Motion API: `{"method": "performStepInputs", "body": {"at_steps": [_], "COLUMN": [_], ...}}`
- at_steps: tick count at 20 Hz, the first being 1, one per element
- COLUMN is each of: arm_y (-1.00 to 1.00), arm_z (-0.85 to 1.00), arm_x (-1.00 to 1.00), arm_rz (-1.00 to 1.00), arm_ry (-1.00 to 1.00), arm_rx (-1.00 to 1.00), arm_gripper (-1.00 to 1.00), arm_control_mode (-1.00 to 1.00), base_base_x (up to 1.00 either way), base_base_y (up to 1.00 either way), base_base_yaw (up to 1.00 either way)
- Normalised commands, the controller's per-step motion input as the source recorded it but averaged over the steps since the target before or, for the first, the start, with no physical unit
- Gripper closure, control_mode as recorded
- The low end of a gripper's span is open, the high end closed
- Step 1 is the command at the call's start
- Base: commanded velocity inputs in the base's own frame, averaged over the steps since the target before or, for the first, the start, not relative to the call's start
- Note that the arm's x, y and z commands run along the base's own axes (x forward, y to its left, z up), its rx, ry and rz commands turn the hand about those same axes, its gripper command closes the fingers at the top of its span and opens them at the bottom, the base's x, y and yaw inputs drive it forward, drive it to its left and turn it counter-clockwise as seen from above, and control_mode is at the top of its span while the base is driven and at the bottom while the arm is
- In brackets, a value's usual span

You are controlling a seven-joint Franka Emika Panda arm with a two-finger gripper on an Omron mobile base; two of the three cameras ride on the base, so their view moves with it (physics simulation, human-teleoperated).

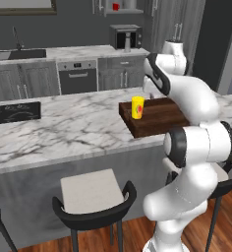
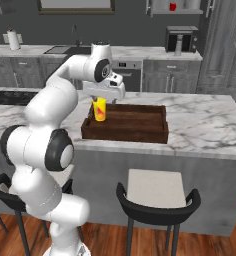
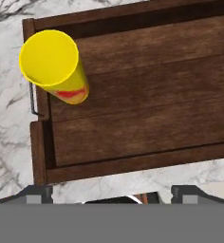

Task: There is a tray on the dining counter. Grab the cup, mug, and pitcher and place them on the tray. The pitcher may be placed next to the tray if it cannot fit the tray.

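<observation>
The cup (image 3: 54, 66), a smooth yellow handleless cylinder with a red-orange mark, stands upright at one end of the tray (image 3: 142, 99), a dark, grained wooden rectangle with a low raised rim. The tray rests on the white, grey-veined marble worktop (image 1: 64, 128), close to its front edge; the rest of the tray's floor lies bare. The fingers (image 3: 111, 192) are spread wide and grip nothing, poised above the tray's near rim, with the cup off to one side and apart from them.
</observation>
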Motion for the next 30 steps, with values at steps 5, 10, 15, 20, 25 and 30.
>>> {"method": "performStepInputs", "body": {"at_steps": [5, 10, 15, 20, 25, 30], "arm_y": [0.0, 0.01, 0.16, 0.42, 0.34, 0.01], "arm_z": [0.22, 0.18, 0.01, 0.0, 0.01, 0.0], "arm_x": [-0.82, -0.93, -0.86, -0.63, -0.31, -0.36], "arm_rz": [0.03, 0.02, 0.04, 0.03, 0.0, 0.02], "arm_ry": [0.0, 0.0, 0.0, 0.0, 0.0, 0.0], "arm_rx": [0.0, 0.0, 0.0, 0.0, 0.0, 0.0], "arm_gripper": [-1.0, -1.0, -1.0, -1.0, -1.0, -1.0], "arm_control_mode": [-1.0, -1.0, -1.0, -1.0, -1.0, -1.0], "base_base_x": [0.0, 0.0, 0.0, 0.0, 0.0, 0.0], "base_base_y": [0.0, 0.0, 0.0, 0.0, 0.0, 0.0], "base_base_yaw": [0.0, 0.0, 0.0, 0.0, 0.0, 0.0]}}
